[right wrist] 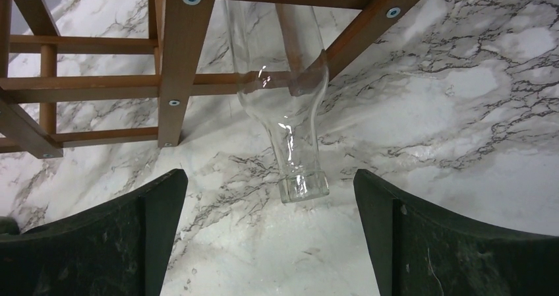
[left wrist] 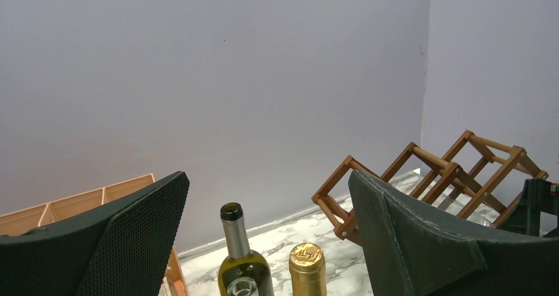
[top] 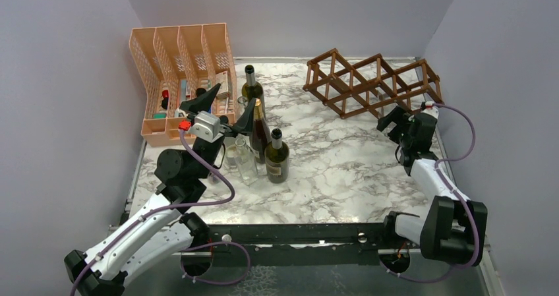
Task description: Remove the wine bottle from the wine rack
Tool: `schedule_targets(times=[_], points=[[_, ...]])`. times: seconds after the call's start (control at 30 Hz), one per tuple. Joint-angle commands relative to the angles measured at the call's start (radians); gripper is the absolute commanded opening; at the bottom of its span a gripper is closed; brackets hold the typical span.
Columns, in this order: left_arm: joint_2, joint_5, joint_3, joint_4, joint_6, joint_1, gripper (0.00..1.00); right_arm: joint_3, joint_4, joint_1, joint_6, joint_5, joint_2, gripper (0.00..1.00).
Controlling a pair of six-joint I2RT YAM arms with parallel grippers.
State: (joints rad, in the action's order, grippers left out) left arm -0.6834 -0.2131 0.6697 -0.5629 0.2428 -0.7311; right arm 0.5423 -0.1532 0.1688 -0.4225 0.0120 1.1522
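Observation:
The dark brown wooden wine rack [top: 372,85] stands at the back right of the marble table. In the right wrist view a clear glass wine bottle [right wrist: 290,138] lies in the rack [right wrist: 178,59], its neck sticking out towards me. My right gripper [right wrist: 270,190] is open and empty just short of the bottle's mouth, a finger on each side; it also shows in the top view [top: 393,118]. The clear bottle is hard to make out in the top view. My left gripper [top: 227,105] is open and empty, raised above a group of standing bottles.
Several upright bottles [top: 277,156] stand left of centre, among them a green bottle [left wrist: 237,250] and a gold-foiled one [left wrist: 307,266]. A peach mesh file organizer [top: 178,72] is at the back left. Grey walls close three sides.

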Motion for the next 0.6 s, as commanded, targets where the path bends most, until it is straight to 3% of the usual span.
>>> schedule_targets(times=[0.0, 0.27, 0.43, 0.57], points=[[0.003, 0.063, -0.008, -0.046, -0.029, 0.016, 0.99, -0.042, -0.173, 0.035, -0.038, 0.095, 0.042, 1.0], [-0.005, 0.088, -0.012, -0.051, -0.064, 0.042, 0.98, -0.15, -0.363, 0.059, -0.114, 0.146, 0.064, 0.99], [-0.01, 0.103, -0.011, -0.051, -0.069, 0.045, 0.98, -0.137, -0.428, 0.112, -0.161, 0.225, 0.157, 0.82], [-0.008, 0.138, -0.007, -0.052, -0.08, 0.054, 0.96, -0.126, -0.501, 0.129, -0.186, 0.301, 0.237, 0.8]])
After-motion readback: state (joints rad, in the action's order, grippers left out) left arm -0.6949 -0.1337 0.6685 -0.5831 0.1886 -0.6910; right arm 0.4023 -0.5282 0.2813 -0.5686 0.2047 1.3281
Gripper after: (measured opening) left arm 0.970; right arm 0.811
